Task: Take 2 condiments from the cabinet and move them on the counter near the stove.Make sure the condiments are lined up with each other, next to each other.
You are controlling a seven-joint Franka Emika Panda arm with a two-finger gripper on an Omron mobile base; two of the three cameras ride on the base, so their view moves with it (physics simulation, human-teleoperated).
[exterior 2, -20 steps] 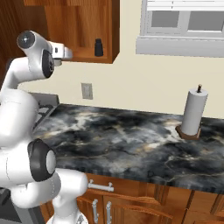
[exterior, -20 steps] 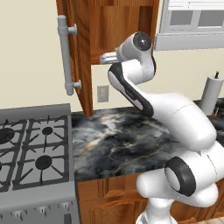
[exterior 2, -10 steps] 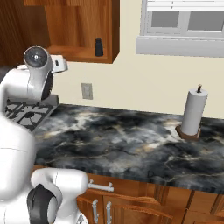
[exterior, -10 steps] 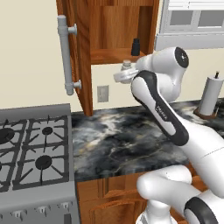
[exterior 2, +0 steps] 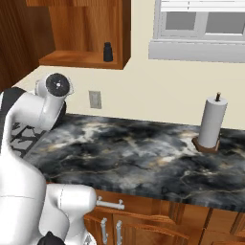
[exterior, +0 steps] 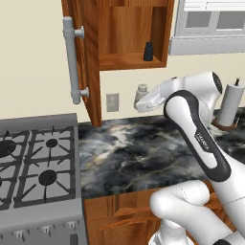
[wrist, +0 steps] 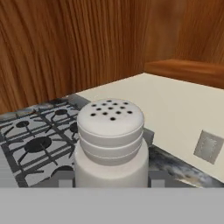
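Shaker in pale grey (wrist: 110, 144) sits clamped between the gripper's (exterior: 141, 97) two fingertips (wrist: 64, 178), its long axis running straight up out of the hand so that the perforated cap faces the hand camera; in the left base view the same bottle stands upright, cap uppermost, at the tip of the gripper. It is held in the air above the counter (exterior: 143, 153), not resting on anything, below and a little to the left of the open cabinet's (exterior: 125, 33) bottom shelf. The jaws are closed on the bottle's body, one on either side. The arm reaches forward and leftward from the base: the forearm slopes up to a bent wrist, and the hand lies roughly level, pointing toward the cabinet's open door (exterior: 86, 62) with its long grey bar handle (exterior: 72, 60). Above and just right of the gripper, the black shaker (exterior: 149, 51) stands upright on the cabinet shelf near its right end. Beyond the held bottle in the hand view, the stove's (wrist: 39, 140) grates and burners spread out, with the wall outlet (wrist: 208, 146) off to one side. Well away to the gripper's right, the paper-towel roll (exterior 2: 212, 122) stands on its holder at the back of the counter.
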